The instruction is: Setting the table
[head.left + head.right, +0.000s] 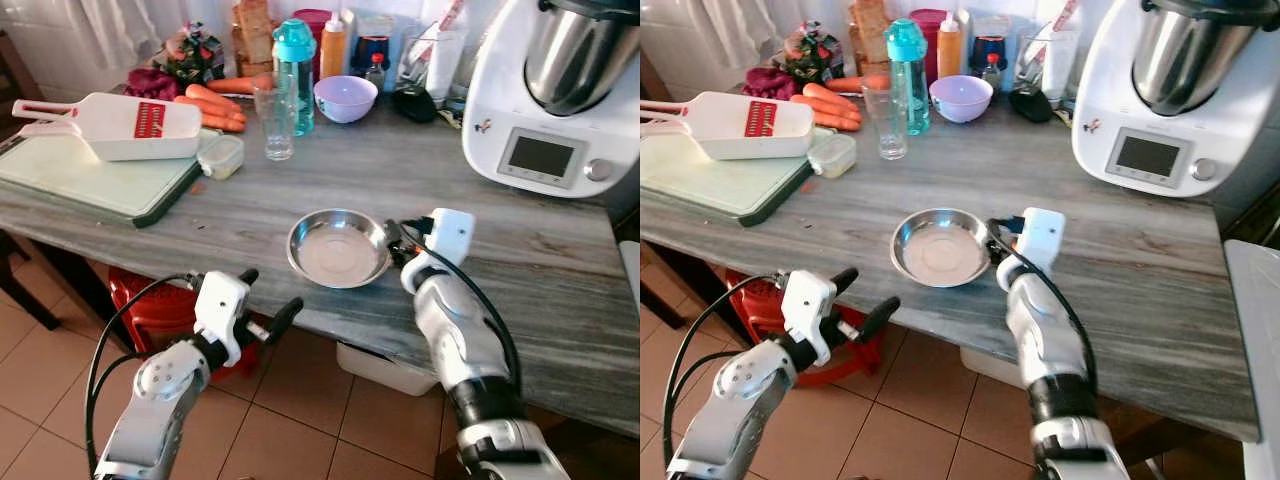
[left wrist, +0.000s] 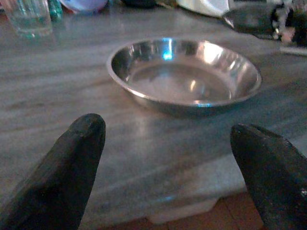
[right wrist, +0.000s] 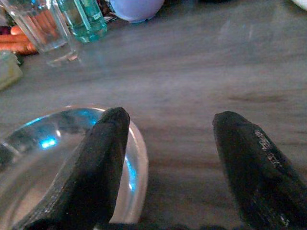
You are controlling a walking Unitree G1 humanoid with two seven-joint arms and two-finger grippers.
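Step in hand: judged to be the placing of the shallow round stainless-steel bowl (image 1: 338, 247) at a setting near the front edge of the grey wood-grain table (image 1: 520, 270); the bowl sits flat on the tabletop and looks empty.
Next move: likely either a grip on the bowl's rim to shift it or a reach for the next item; a rim grip would call for one finger inside and one outside the thin wall.
Left gripper (image 1: 268, 300): nearest, off the table's front edge above the tiled floor; black fingers spread wide, nothing between them, touching nothing, aimed toward the bowl.
Right gripper (image 3: 165, 158): at the bowl's right side; fingers parted, holding nothing; one finger (image 3: 93, 163) over the rim, the other over bare table. No contact with the rim.
Middle distance: clear drinking glass (image 1: 275, 118); white grater box with a red blade (image 1: 125, 126) on a pale green cutting board (image 1: 90, 175).
Far: teal water bottle (image 1: 295, 72); lilac plastic bowl (image 1: 345, 98); orange carrots (image 1: 212, 107); white kitchen machine with a steel jug (image 1: 555, 95).
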